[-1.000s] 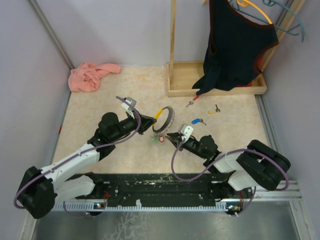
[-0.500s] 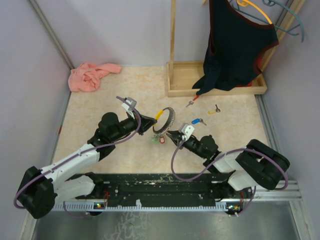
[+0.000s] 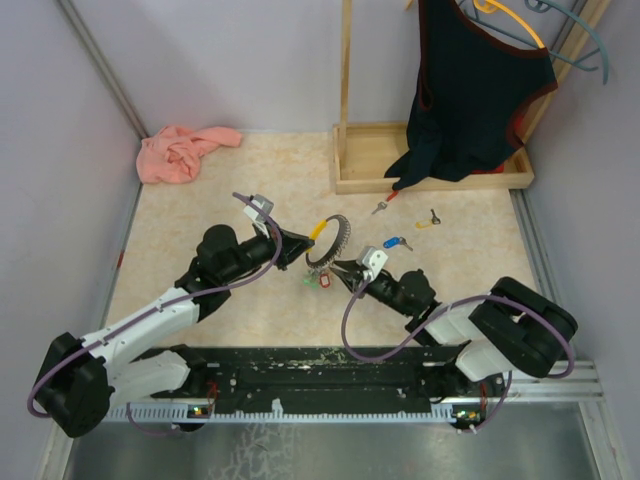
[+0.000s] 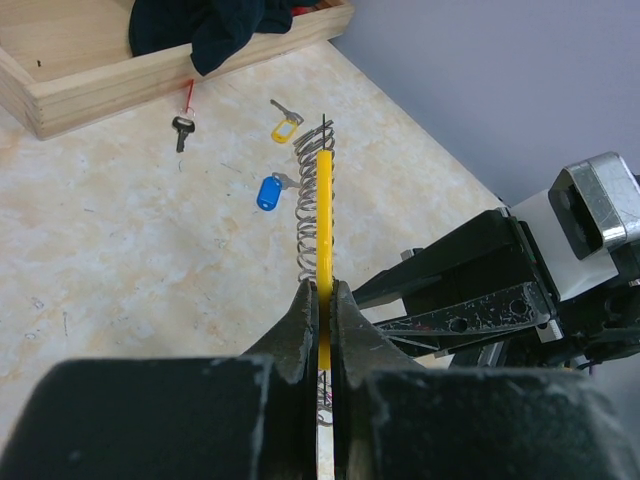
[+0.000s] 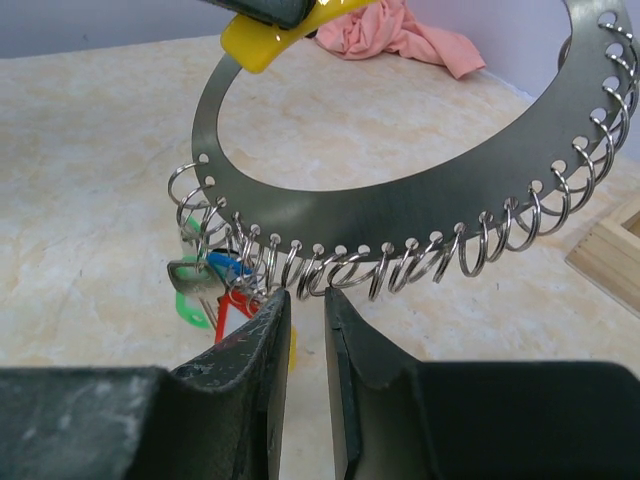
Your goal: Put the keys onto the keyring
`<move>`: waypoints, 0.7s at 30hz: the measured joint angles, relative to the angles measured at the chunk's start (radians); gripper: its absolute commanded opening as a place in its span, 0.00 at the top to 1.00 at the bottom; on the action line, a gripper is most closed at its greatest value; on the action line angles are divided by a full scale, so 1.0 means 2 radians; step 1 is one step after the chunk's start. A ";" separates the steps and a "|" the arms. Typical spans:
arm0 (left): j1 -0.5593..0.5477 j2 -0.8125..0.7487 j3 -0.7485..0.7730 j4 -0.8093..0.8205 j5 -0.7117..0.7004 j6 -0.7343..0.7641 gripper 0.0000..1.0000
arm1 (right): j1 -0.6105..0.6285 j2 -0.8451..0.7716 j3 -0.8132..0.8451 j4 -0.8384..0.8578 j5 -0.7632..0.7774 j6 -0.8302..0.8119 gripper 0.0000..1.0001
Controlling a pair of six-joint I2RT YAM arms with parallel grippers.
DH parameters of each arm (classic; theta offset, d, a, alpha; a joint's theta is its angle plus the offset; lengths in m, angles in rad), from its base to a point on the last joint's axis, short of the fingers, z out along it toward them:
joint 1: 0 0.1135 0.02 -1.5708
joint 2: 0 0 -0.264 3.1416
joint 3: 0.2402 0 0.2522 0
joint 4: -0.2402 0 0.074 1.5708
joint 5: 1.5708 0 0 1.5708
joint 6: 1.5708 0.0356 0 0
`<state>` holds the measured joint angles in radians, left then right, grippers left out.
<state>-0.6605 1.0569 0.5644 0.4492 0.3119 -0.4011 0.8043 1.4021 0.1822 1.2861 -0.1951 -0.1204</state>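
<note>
Currently the threading step is in hand, with no loose key yet taken up. Above the marbled beige tabletop [image 3: 200, 215] the keyring [image 5: 400, 210] is held upright near the middle of the overhead view. It is a flat grey metal band, punched along its edge and hung with small wire loops [image 5: 480, 250]. Its yellow plastic tab [image 4: 322, 190] is clamped between the closed fingers of the left gripper [image 4: 322, 292]. The right gripper [image 5: 308, 305] is placed just under the lower loops, its dark, scuffed jaws narrowly apart with nothing seen between them. A bunch of tags [image 5: 205, 285], green, blue and red around a silvery key, hangs at the lower left of the band. To the upper right of the ring, a blue-capped key [image 3: 392, 243], a yellow-capped key [image 3: 428, 222] and a red-tagged key [image 3: 383, 205] lie flat. For the next move, it is judged that the right gripper should be closed at the ring's lower loops. These loops are small and thin, so a precise fingertip pinch is called for.
</note>
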 measured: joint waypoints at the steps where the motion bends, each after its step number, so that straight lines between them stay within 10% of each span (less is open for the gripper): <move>1: 0.000 0.000 0.000 0.000 0.000 -0.001 0.99 | 0.000 0.000 0.002 0.000 0.000 0.000 0.79; 21: 0.000 -0.009 -0.007 0.007 -0.017 -0.007 0.99 | 0.000 0.007 0.009 0.003 0.007 0.000 1.00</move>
<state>-0.6609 1.0397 0.5503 0.4629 0.2779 -0.4156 0.8051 1.4162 0.1993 1.2919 -0.1806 -0.1211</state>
